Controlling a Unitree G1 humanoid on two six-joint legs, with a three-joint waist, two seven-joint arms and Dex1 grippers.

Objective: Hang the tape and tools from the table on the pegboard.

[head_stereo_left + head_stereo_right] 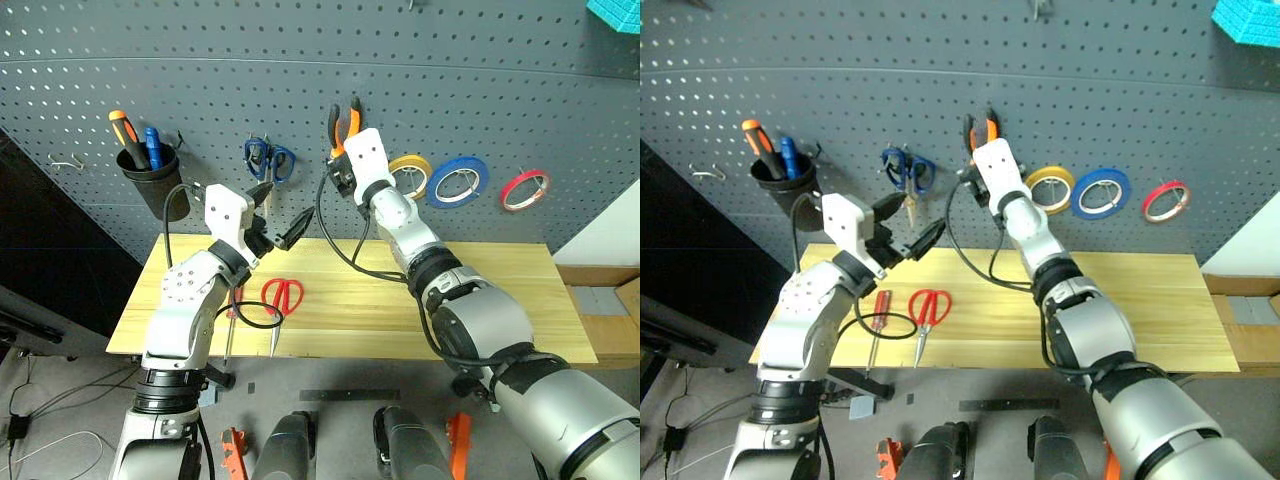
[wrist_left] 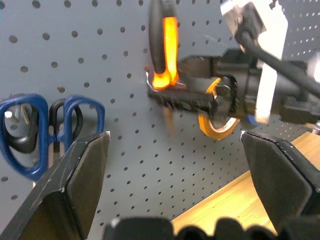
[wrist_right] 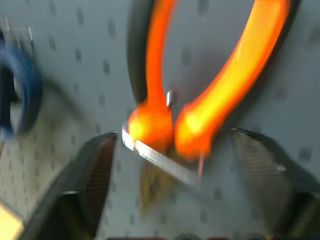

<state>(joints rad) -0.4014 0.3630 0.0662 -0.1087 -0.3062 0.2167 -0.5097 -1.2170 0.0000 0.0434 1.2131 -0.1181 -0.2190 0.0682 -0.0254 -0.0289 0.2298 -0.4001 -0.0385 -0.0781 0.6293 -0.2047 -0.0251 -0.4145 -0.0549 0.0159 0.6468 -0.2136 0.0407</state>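
The orange-and-black pliers (image 1: 343, 124) hang handles-up from a hook on the dark grey pegboard (image 1: 300, 60). My right gripper (image 1: 336, 168) sits just under them, open, a finger on each side of the pliers' joint (image 3: 165, 125) with small gaps. The thin red tape (image 1: 525, 188) hangs on the pegboard at the right. On the table (image 1: 480, 300) lie the red-looped scissors (image 1: 928, 308) and the slim red screwdriver (image 1: 877, 315). My left gripper (image 1: 280, 212) hovers open and empty above the table's left part, pointing at the board.
On the pegboard also hang blue-looped scissors (image 1: 268, 160), a yellow roll (image 1: 410, 172), a blue roll (image 1: 458, 180), and a black cup (image 1: 150, 178) holding an orange screwdriver. My left arm's black cable loops above the table beside the red scissors. A cardboard box stands right of the table.
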